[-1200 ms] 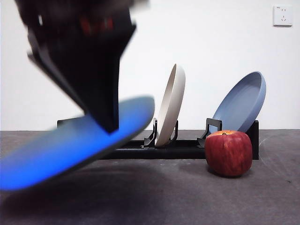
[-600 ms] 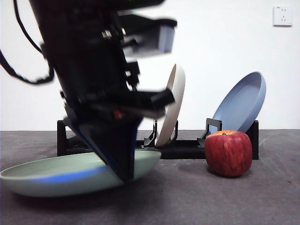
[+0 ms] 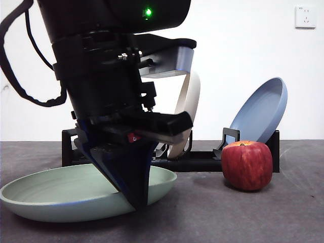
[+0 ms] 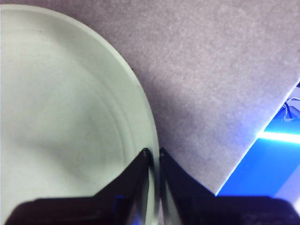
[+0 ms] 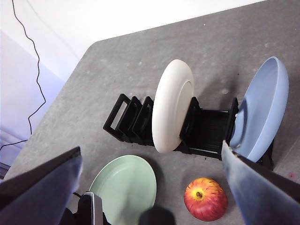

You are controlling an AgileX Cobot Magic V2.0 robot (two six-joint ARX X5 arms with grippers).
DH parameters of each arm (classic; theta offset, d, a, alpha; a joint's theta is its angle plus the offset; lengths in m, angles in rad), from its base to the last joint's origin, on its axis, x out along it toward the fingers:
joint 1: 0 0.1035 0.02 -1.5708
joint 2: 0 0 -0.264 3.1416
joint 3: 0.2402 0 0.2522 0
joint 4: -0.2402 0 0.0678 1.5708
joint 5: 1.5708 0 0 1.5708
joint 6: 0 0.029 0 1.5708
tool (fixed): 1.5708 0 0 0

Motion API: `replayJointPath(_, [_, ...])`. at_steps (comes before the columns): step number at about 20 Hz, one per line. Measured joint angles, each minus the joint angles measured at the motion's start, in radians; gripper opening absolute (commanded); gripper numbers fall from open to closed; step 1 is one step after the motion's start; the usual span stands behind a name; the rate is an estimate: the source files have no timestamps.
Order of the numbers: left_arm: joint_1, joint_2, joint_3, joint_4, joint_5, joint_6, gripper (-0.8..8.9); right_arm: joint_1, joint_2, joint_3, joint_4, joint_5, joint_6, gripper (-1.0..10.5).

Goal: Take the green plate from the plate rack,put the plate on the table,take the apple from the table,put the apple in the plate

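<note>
The pale green plate (image 3: 61,195) lies almost level on the dark table (image 3: 228,212), at the left in front of the black plate rack (image 3: 197,162). My left gripper (image 3: 136,200) reaches down from above and is shut on the plate's right rim. The left wrist view shows its jaws (image 4: 153,152) pinching the edge of the green plate (image 4: 61,117). A red apple (image 3: 247,165) sits on the table to the right, in front of the rack. My right gripper (image 5: 151,149) hangs high above the scene, open and holding nothing, over the green plate (image 5: 124,187), the apple (image 5: 205,199) and the rack (image 5: 136,119).
A cream-white plate (image 3: 188,104) stands upright in the rack's middle. A blue plate (image 3: 260,114) leans in the rack's right end, just behind the apple. The table's edge runs close to the green plate in the left wrist view. A wall socket (image 3: 305,16) is on the back wall.
The left arm has come down with the green plate, which went from tilted in the air to nearly flat on the table. Apple, rack and other plates have not moved.
</note>
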Motion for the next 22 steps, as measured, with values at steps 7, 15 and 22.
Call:
replayJointPath(7, [0.010, 0.014, -0.011, -0.038, 0.090, -0.046, 2.59, 0.000, 0.000, 0.000, -0.020, -0.013, 0.000, 5.0])
replayJointPath(15, [0.011, -0.297, 0.108, -0.148, 0.024, -0.072, 2.60, 0.056, 0.000, 0.000, -0.142, -0.011, -0.068, 5.0])
replayJointPath(22, [0.012, -0.632, 0.505, -0.358, -0.123, -0.042, 2.60, 0.324, 0.032, 0.001, -0.276, 0.314, -0.130, 5.0])
